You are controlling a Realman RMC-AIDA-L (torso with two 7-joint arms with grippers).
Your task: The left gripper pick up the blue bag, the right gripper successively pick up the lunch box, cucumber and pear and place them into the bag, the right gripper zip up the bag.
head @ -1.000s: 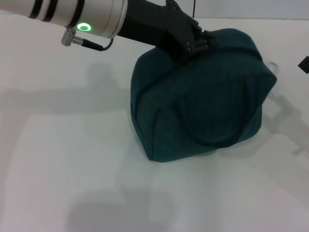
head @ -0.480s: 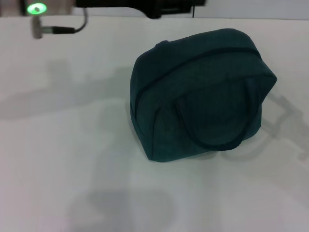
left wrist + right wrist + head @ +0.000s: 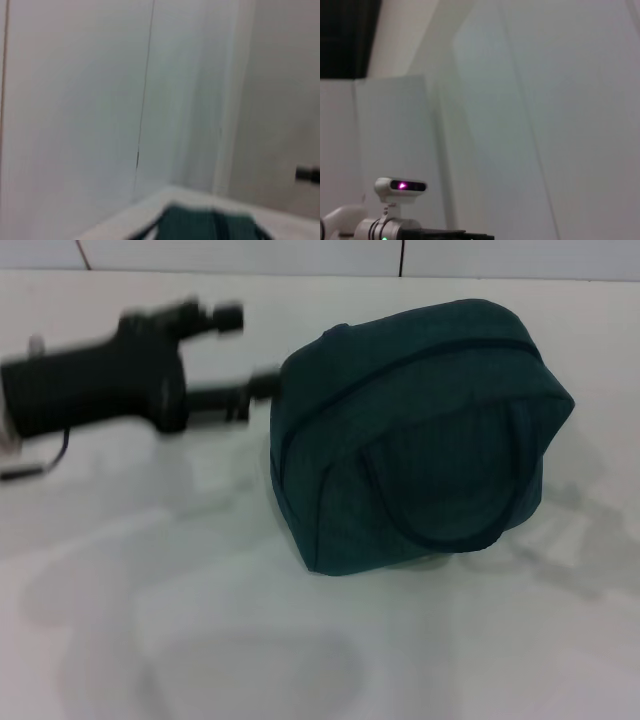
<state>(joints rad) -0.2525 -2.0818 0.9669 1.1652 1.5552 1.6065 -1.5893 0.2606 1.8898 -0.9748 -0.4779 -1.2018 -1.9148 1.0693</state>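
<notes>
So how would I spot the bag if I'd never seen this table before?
Look at the white table; the blue bag sits on it toward the right, zipped shut. It is a puffy dark teal fabric tote with a loop handle lying on its front, and the left gripper, black and hard-looking, is beside it.

The left gripper (image 3: pixel 240 355), which a second earlier pressed on the top of the blue bag (image 3: pixel 420 440) and then lifted out past the 12 o'clock edge, swung back into the head view at 9 o'clock, fingers spread, one fingertip just beside the bag's side.
</notes>
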